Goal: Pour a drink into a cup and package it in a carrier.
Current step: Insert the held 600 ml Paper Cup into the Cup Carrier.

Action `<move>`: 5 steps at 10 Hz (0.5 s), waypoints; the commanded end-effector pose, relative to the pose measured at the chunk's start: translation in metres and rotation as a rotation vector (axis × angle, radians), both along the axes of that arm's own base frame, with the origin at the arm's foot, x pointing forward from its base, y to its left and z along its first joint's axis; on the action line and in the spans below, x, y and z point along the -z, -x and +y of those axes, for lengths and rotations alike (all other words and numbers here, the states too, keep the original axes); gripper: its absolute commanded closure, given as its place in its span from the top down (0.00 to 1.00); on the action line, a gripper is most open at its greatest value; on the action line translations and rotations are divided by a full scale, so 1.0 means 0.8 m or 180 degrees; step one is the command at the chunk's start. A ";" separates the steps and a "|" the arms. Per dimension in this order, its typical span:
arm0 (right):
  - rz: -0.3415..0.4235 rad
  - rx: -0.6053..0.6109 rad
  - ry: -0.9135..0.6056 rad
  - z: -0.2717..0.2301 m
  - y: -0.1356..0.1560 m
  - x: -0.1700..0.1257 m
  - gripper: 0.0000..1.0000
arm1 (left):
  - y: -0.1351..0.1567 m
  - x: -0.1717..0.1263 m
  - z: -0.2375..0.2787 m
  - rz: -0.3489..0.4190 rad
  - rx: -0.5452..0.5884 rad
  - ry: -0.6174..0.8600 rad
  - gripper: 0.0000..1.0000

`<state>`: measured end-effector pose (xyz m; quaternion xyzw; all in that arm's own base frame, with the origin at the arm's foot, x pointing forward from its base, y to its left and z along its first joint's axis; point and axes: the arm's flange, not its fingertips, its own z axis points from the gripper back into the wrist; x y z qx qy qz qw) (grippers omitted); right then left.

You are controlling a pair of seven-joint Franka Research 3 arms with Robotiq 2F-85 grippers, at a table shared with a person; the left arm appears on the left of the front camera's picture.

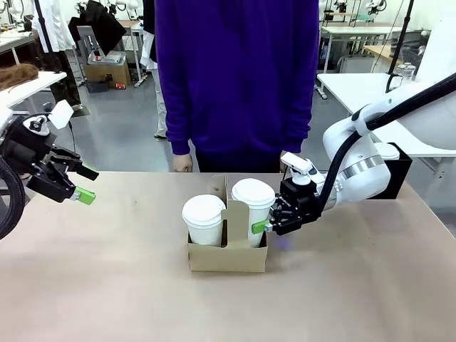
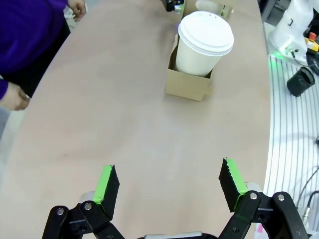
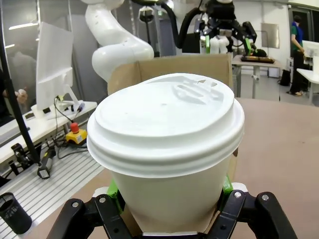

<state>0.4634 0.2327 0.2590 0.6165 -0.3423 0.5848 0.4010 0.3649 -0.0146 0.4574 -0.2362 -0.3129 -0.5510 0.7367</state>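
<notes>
So the carrier [image 1: 226, 255] is sitting mid-bench with two lidded white cups in it, one on each side of the upright handle. The right-hand cup [image 1: 253, 208] is still being lowered into its slot and the right pincer [image 1: 268, 226] is clamped around it low down, green pads pressed on both sides of the paper wall well under the lid (super clear from the right wrist cam). The other cup [image 1: 204, 219] sits in the left slot, nobody touching it. Left pincer [image 1: 80, 184] is way off at the left edge of the bench [image 1: 107, 285], hovering above it, fingers spread wide with nothing between them. Person in a purple top stands at the far side, one hand [image 1: 182, 163] hanging near the bench edge
</notes>
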 end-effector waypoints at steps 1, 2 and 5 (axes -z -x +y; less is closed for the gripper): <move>-0.0139 -0.0037 0.0046 0.002 -0.007 0.006 0.81 | -0.001 -0.002 -0.001 -0.0040 0.0017 0.0101 1.00; -0.0155 -0.0045 0.0077 0.002 -0.008 0.011 0.81 | -0.001 -0.002 -0.001 -0.0040 0.0017 0.0101 1.00; -0.0353 -0.0013 0.0134 0.004 -0.009 0.017 1.00 | -0.001 -0.002 -0.001 -0.0040 0.0017 0.0101 1.00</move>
